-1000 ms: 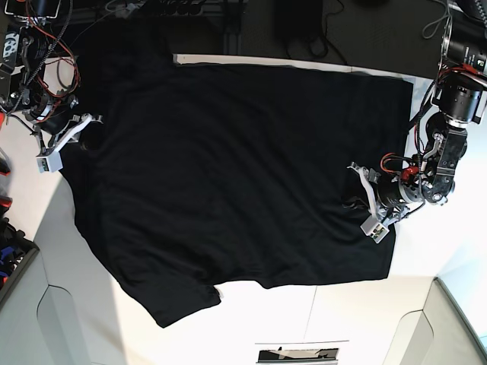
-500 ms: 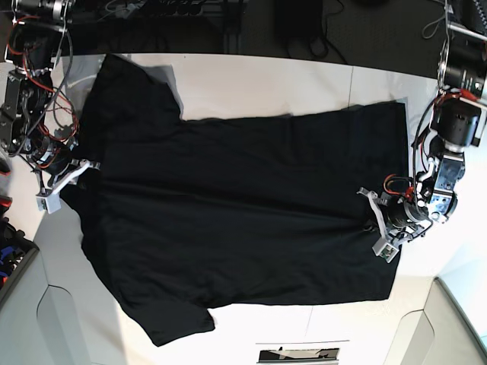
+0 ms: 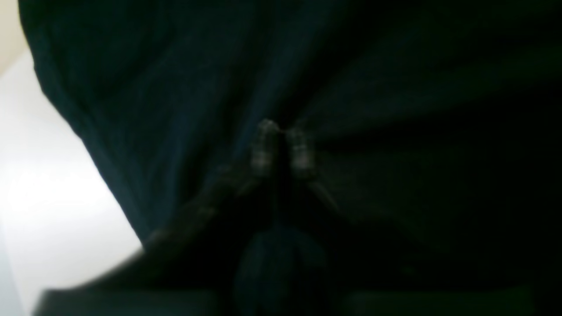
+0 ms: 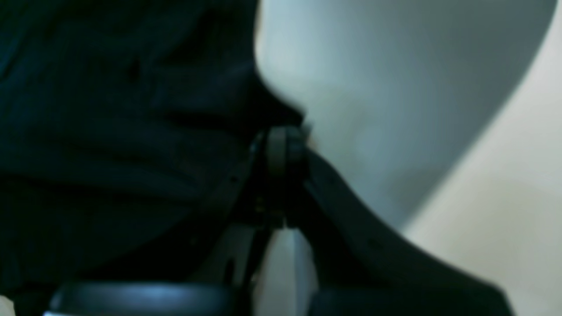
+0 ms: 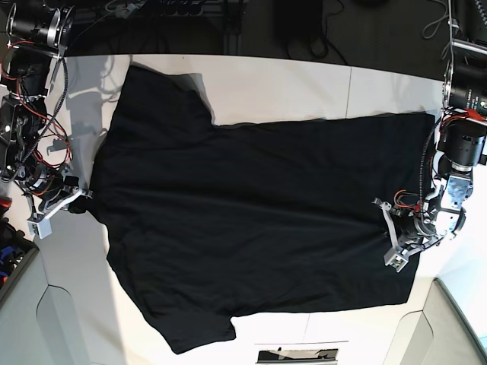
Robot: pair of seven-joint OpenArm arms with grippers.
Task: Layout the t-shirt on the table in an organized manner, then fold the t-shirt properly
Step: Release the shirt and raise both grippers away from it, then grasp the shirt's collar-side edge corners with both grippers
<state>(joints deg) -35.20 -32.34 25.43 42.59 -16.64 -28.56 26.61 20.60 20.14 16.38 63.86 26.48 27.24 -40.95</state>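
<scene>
Layout nearly done, no fold yet.
T-shirt [image 5: 259, 228] flat on tabletop [image 5: 304, 84]; my right pincer [image 5: 57, 209] clamps its left-frame edge, left pincer [image 5: 396, 236] state unclear.

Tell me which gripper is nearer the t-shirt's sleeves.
Right. The right gripper pinches the t-shirt at its collar end, between both sleeves; the left gripper sits at the opposite hem end.

This is a robotics lab. Two robot arms [image 5: 30, 144] with bare red and black wiring stand at a wide white table [image 5: 289, 80]. Dark stands and loose cables [image 5: 183, 11] crowd the space behind it, and a grey bin [image 5: 11, 262] sits at one side.
</scene>
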